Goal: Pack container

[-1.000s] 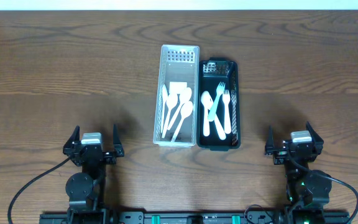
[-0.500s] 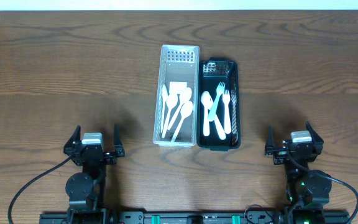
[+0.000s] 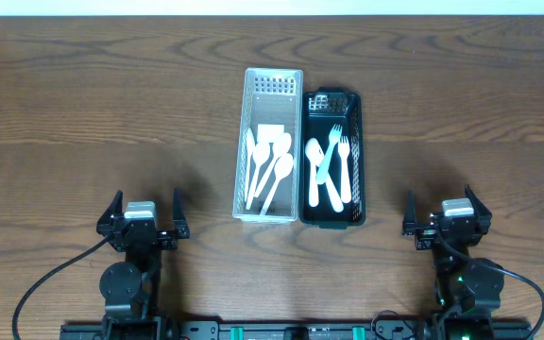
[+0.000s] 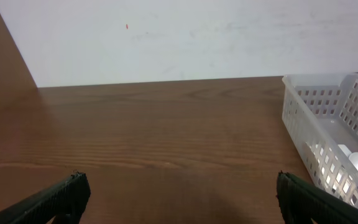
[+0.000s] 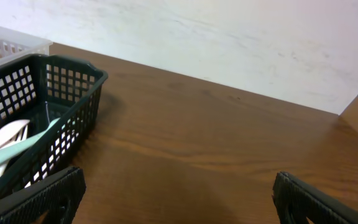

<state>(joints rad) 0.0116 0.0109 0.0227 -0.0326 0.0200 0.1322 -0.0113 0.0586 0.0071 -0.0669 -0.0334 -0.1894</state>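
Note:
A white perforated basket (image 3: 267, 85) stands mid-table and holds several white spoons (image 3: 270, 172). Touching its right side is a dark green basket (image 3: 357, 123) with white forks and spoons (image 3: 331, 170). My left gripper (image 3: 144, 206) is open and empty near the front edge, left of the baskets. My right gripper (image 3: 445, 205) is open and empty at the front right. The white basket shows at the right of the left wrist view (image 4: 328, 118). The dark basket shows at the left of the right wrist view (image 5: 67, 93). Both jaws, left (image 4: 179, 193) and right (image 5: 179, 193), hang over bare wood.
The wooden table (image 3: 83, 104) stretches to a white wall at the back (image 4: 179, 37). Black cables run from both arm bases at the front edge (image 3: 55, 283).

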